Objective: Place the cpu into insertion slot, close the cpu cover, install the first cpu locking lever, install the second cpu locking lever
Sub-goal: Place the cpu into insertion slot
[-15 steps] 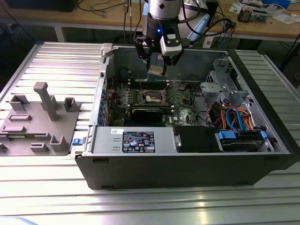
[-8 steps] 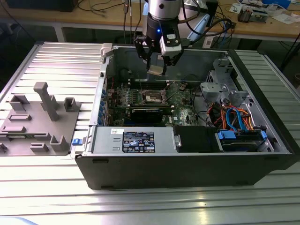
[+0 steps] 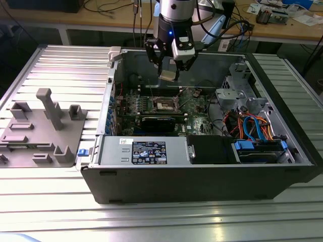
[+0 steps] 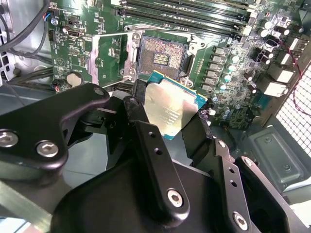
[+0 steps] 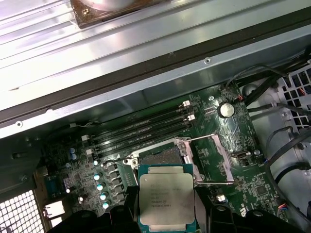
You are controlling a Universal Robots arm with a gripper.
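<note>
My gripper (image 3: pixel 169 72) hangs inside the open computer case, shut on the cpu (image 3: pixel 168 76), a small square chip with a silver top. The chip (image 4: pixel 170 109) is clamped by its edges between the black fingers (image 4: pixel 146 131) and is held above the green board, tilted. The insertion slot (image 4: pixel 160 58) lies below it, uncovered, its dark contact field exposed. In the first wrist view the cpu (image 5: pixel 166 199) hovers just in front of the insertion slot (image 5: pixel 163 156). The cpu cover (image 5: pixel 226 155), a silvery frame, stands swung open beside the slot, also seen as the cpu cover (image 4: pixel 97 58).
Long memory slots (image 5: pixel 141 128) run beside the socket. A black graphics card (image 3: pixel 159 121) lies near it, with the power supply (image 3: pixel 146 151) in front. Drive cage and coloured cables (image 3: pixel 252 126) fill the exterior view's right. A grey fixture (image 3: pixel 40 126) stands outside the case.
</note>
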